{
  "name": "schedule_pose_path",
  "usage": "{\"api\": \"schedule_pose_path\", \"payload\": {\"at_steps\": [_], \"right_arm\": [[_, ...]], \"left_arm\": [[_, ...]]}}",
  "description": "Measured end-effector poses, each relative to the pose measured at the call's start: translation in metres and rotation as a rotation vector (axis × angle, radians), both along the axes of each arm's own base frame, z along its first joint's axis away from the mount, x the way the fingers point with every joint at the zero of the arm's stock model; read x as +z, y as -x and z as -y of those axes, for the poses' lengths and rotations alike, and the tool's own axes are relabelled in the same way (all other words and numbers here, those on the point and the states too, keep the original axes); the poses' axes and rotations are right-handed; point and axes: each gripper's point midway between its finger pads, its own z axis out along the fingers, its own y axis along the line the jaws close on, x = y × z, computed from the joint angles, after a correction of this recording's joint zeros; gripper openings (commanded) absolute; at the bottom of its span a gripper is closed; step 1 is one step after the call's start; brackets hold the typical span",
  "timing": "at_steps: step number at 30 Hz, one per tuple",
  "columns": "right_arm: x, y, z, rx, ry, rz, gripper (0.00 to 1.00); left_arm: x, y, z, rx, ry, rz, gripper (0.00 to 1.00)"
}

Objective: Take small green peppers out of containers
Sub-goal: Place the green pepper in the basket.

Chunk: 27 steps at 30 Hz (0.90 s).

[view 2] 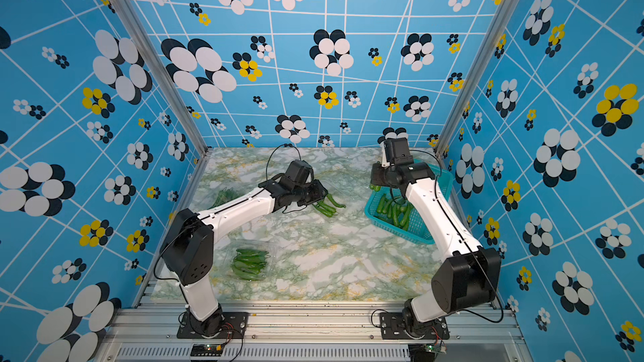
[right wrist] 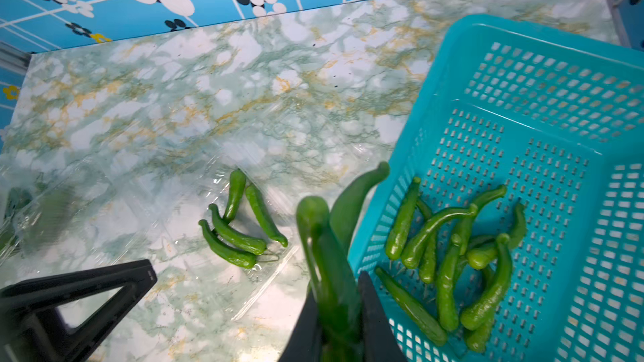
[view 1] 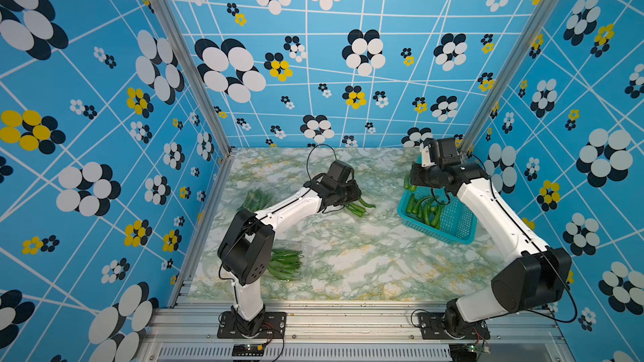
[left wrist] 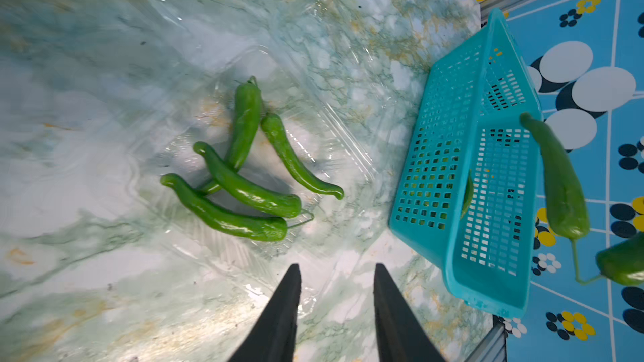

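Right end effector (right wrist: 336, 294) tight on peppers (right wrist: 313, 224) at basket rim (right wrist: 432, 99); left end effector (left wrist: 337, 268) apart above marble (left wrist: 87, 116)

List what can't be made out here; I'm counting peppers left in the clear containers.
- Far container: left arm covers part in both top views; blurred in right wrist view.
- Near container: piled peppers hide lower ones.
- Held peppers in right gripper: blurred in right wrist view, number unsure.
- Left gripper: hidden under its wrist camera in top views.
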Motion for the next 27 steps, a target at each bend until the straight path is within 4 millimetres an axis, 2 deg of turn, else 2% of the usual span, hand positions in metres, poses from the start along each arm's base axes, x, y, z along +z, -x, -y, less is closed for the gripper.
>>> {"api": "schedule_pose_path", "payload": {"at_steps": [4,7,10,12,15,18,22,27], "right_arm": [[-0.018,0.010,0.041,-0.112,0.021,-0.033,0.08],[-0.039,0.013,0.064,-0.176,0.032,-0.076,0.09],[-0.066,0.009,0.075,-0.213,0.042,-0.130,0.14],[-0.089,0.003,0.076,-0.220,0.047,-0.176,0.23],[-0.125,-0.003,0.076,-0.227,0.050,-0.255,0.39],[-0.142,-0.003,0.075,-0.224,0.054,-0.298,0.47],[-0.135,-0.003,0.075,-0.223,0.050,-0.281,0.51],[-0.111,-0.003,0.065,-0.193,0.001,-0.223,0.51]], "left_arm": [[0.009,-0.002,0.047,-0.081,0.026,0.018,0.37],[0.003,0.001,0.075,-0.133,0.031,0.008,0.37],[-0.008,0.009,0.093,-0.173,0.025,-0.018,0.37],[-0.016,0.015,0.098,-0.191,0.019,-0.037,0.37],[-0.020,0.019,0.098,-0.197,0.009,-0.053,0.37],[-0.021,0.017,0.095,-0.192,0.008,-0.054,0.37],[-0.032,0.018,0.080,-0.173,-0.013,-0.079,0.38],[-0.039,0.013,0.038,-0.110,-0.042,-0.101,0.38]]}}
